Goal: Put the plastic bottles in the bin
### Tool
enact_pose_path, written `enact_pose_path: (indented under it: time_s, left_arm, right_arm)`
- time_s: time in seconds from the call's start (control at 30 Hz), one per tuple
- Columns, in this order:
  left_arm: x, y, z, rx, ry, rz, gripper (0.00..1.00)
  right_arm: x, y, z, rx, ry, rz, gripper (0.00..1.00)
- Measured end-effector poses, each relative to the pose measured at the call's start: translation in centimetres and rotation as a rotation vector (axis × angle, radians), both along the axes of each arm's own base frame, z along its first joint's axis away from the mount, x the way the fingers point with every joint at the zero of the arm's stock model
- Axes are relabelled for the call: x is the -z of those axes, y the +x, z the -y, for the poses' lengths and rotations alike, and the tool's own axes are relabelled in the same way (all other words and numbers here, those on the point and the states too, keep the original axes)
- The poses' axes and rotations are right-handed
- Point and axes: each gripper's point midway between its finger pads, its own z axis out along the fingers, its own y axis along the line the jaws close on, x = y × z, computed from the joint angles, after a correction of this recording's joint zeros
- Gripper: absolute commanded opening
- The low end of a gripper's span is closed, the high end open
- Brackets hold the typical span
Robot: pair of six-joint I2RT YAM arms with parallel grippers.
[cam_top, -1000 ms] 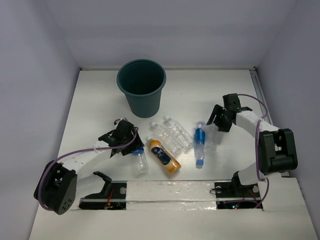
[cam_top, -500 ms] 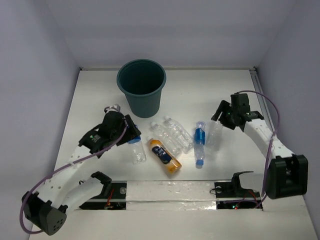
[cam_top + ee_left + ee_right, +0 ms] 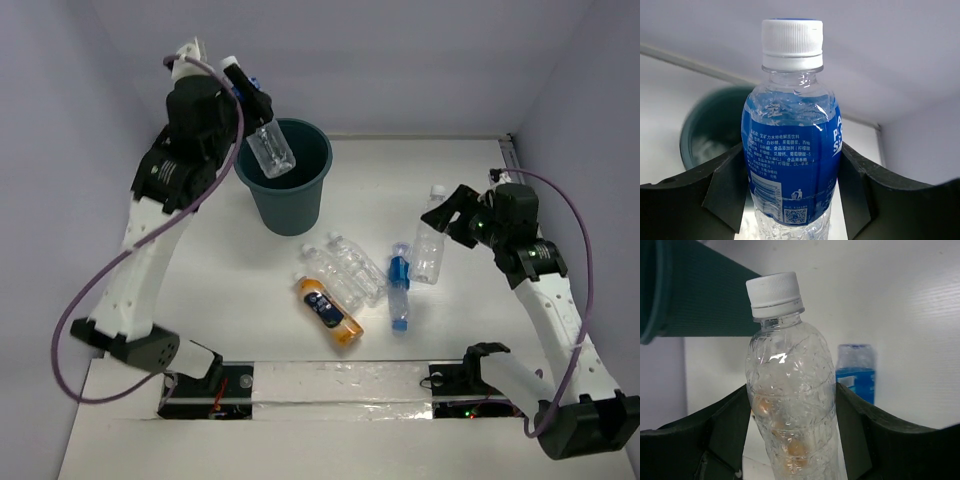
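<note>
White tabletop (image 3: 200,270) boxed in by pale lavender walls (image 3: 60,150), loose bottles (image 3: 345,275) lying mid-surface. Within half a second the left pincer (image 3: 248,105) had swung up, clamped on a blue-labelled bottle (image 3: 270,150) over the dark green bin (image 3: 288,212) — the right pincer (image 3: 452,218), clamped on a clear bottle (image 3: 428,250), had raised it upright.

- A robotics lab, by the look of it: a boxed-in test cell.
- A white tabletop (image 3: 200,290) is shut in by plain pale walls (image 3: 400,60) at its far, left and right edges.
- A left arm (image 3: 190,140) and a right arm (image 3: 555,305) are mounted at the near edge.
- Shiny tape (image 3: 340,375) runs along that near edge.
- A bin (image 3: 285,195) and bottles (image 3: 345,275) sit mid-tabletop like test props.
</note>
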Motion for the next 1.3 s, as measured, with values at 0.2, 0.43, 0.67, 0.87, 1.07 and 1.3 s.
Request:
enact_pose_path:
  time_s: [0.2, 0.43, 0.67, 0.87, 1.07, 1.3]
  left_arm:
    - [4.9, 10.2, -1.0, -0.147, 0.117, -0.062, 0.37]
    - [12.0, 14.7, -0.8, -0.171, 0.242, -0.177, 0.91]
    - [6.8, 12.2, -0.9, -0.135, 0.182, -0.077, 0.84]
    - [4.2, 2.5, -2.0, -0.02, 0.066, -0.007, 0.47]
    - [14.7, -9.5, 0.1, 0.204, -0.096, -0.151, 0.35]
    - [32.6, -21.0, 6.5, 0.445, -0.154, -0.663, 0.68]
  right_arm:
    - [-6.8, 0.4, -2.0, -0.06, 0.1, 0.13, 0.58]
    - [-13.6, 2.3, -6.7, -0.17, 0.176, 0.24, 0.59]
    - [-18.2, 7.0, -14.4, -0.298, 0.257, 0.321, 0.6]
    - [-19.2, 12.7, -19.8, -0.319, 0.311, 0.358, 0.61]
    - [-20.1, 18.6, -24.1, -0.26, 0.288, 0.426, 0.64]
    - [-17.9, 22.0, -27.9, -0.162, 0.214, 0.458, 0.84]
